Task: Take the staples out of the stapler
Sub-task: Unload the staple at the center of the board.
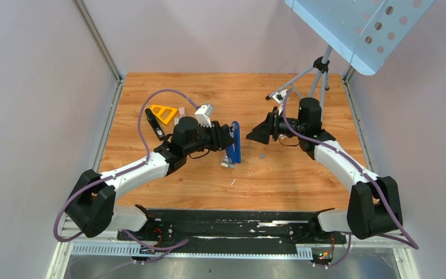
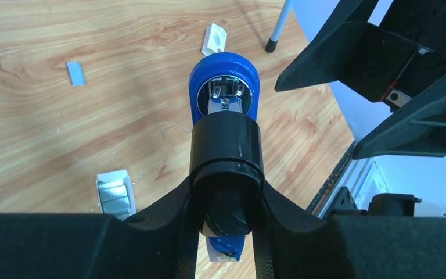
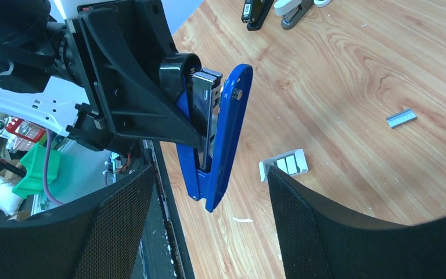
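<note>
The long black stapler point(image 1: 154, 125) lies on the table at the far left, apart from both grippers; its end shows in the right wrist view point(image 3: 256, 10). My left gripper point(image 1: 225, 138) point(image 2: 225, 209) is shut on a blue-based tool point(image 1: 236, 142) point(image 2: 225, 70) point(image 3: 223, 133) with a black top arm and a silvery channel, and holds it upright above the table. My right gripper point(image 1: 262, 133) point(image 3: 212, 226) is open and empty, facing that tool from the right. A small silvery bar of staples point(image 1: 261, 156) point(image 2: 75, 73) point(image 3: 400, 118) lies loose on the wood.
A small white box of staple bars point(image 1: 227, 164) point(image 2: 116, 192) point(image 3: 283, 164) lies under the blue tool. A yellow triangle point(image 1: 164, 113), a tiny pink stapler point(image 1: 181, 111) and a white stapler point(image 1: 204, 111) sit at the back left. A tripod point(image 1: 313, 75) stands at the back right. A thin white sliver point(image 1: 233, 182) lies nearer the front.
</note>
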Available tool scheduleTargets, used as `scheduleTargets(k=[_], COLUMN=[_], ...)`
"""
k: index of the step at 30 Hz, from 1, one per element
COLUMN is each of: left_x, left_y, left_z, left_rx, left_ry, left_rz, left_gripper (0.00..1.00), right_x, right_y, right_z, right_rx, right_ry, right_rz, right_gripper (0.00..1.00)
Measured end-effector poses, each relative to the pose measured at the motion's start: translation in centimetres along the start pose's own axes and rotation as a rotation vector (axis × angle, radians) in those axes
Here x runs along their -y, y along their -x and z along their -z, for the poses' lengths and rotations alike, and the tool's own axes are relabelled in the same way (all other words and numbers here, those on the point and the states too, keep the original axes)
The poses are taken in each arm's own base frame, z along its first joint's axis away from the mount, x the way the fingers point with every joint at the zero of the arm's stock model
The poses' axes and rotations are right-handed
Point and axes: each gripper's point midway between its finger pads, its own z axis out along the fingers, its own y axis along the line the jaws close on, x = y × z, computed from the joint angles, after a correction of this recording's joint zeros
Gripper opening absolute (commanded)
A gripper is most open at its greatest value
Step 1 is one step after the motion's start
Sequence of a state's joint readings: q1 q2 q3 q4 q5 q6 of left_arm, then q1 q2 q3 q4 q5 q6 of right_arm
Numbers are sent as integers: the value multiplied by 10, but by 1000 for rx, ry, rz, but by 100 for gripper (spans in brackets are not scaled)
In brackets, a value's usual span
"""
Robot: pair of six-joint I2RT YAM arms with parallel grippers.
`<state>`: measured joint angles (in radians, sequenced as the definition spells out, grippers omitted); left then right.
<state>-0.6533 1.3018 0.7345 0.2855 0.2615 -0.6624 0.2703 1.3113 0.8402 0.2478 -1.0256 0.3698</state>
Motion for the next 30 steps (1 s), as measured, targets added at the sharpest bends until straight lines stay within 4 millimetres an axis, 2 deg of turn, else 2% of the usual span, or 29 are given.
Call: scheduleTargets(k=[9,20,30], left_x=[12,21,34], left_y=[7,-4,-1], left_z=[-16,-26,-30], left_rx=[44,33,50], left_ry=[-7,-24,-47], left_rz=[-26,-37,-48], left_gripper=[0,0,0], right_x=[8,22,21], right_y=[-4,1,-6], right_z=[-3,-6,-13], right_rx=[5,36,30], right_ry=[-50,-138,-151], right_rz=[-10,-2,1], right_gripper=[70,58,50])
